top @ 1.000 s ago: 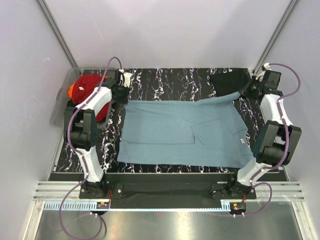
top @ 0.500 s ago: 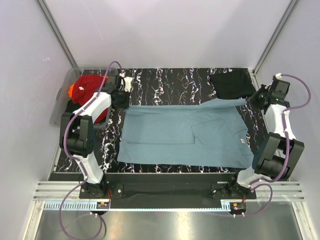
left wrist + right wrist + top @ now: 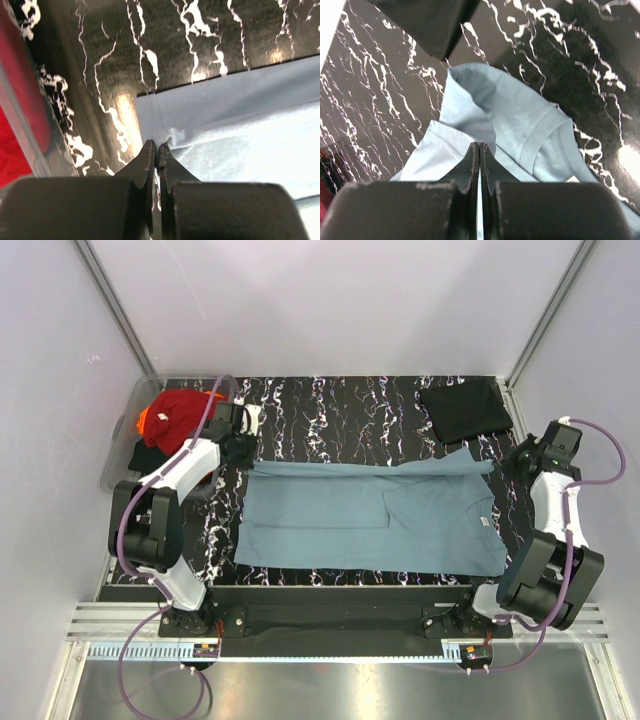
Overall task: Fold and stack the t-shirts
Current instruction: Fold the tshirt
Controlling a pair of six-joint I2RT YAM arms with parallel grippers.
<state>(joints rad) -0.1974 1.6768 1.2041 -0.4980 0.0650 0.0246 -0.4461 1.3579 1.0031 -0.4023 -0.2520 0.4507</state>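
A dusty teal-blue t-shirt (image 3: 350, 520) lies spread across the black marbled table (image 3: 350, 410). My left gripper (image 3: 247, 460) is shut on its far left corner, which the left wrist view shows as fabric (image 3: 240, 115) pinched at the fingertips. My right gripper (image 3: 505, 464) is shut on its far right corner, where the cloth (image 3: 510, 115) bunches near the collar. A folded black t-shirt (image 3: 465, 408) lies at the far right and shows in the right wrist view (image 3: 430, 20). Red (image 3: 180, 415), orange (image 3: 143, 421) and black (image 3: 150, 455) shirts sit in the tub.
A clear plastic tub (image 3: 113, 468) stands at the table's left edge, close to my left arm; its red content shows in the left wrist view (image 3: 10, 145). White walls enclose the table on three sides. Bare marbled surface lies beyond the teal shirt.
Both grippers have moved toward the near edge, drawing the teal shirt's far edge with them. The right arm has swung outward to the right. The shirt looks narrower front to back.
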